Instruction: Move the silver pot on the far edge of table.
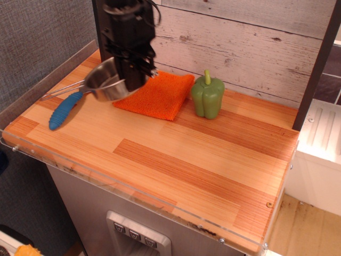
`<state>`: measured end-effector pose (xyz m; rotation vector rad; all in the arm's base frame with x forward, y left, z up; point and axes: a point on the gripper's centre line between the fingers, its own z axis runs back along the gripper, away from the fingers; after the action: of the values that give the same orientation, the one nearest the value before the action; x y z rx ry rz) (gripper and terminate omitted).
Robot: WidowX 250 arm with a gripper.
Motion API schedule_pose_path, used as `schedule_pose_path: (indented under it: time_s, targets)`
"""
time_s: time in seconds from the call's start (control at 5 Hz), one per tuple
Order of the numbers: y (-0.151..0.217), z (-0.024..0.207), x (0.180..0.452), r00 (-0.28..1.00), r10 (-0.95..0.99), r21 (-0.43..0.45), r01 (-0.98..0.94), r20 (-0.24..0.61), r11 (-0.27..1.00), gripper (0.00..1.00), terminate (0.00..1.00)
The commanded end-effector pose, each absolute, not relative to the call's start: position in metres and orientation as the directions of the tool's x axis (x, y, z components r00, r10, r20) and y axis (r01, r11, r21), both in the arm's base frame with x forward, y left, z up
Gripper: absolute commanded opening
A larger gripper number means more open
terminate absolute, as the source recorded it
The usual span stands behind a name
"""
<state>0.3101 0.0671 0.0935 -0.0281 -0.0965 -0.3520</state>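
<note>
The silver pot (105,82) is lifted off the table and tilted, its wire handle (64,90) pointing left. My black gripper (131,79) is shut on the pot's right rim and holds it above the back left part of the wooden table (176,160). The pot hangs over the blue-handled spoon (65,110) and hides the spoon's bowl.
An orange cloth (157,95) lies flat at the back middle, just right of the pot. A green pepper (207,96) stands upright to its right. A whitewashed plank wall (240,42) runs behind. A dark post (98,21) stands at the back left corner.
</note>
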Motion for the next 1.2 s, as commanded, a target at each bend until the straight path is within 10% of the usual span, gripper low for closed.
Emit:
schedule_pose_path:
  time_s: [0.0,0.8,1.0]
  targets:
    - [0.008,0.077,0.257,0.835,-0.548,-0.003,0.549,0.055,0.836,0.0,0.0]
    - [-0.048,0.017,0.23,0.695,-0.715,0.001,0.717,-0.075,0.697,0.0,0.0]
    - [-0.039,0.023,0.229,0.694,-0.717,-0.011,0.718,-0.067,0.696,1.0,0.0]
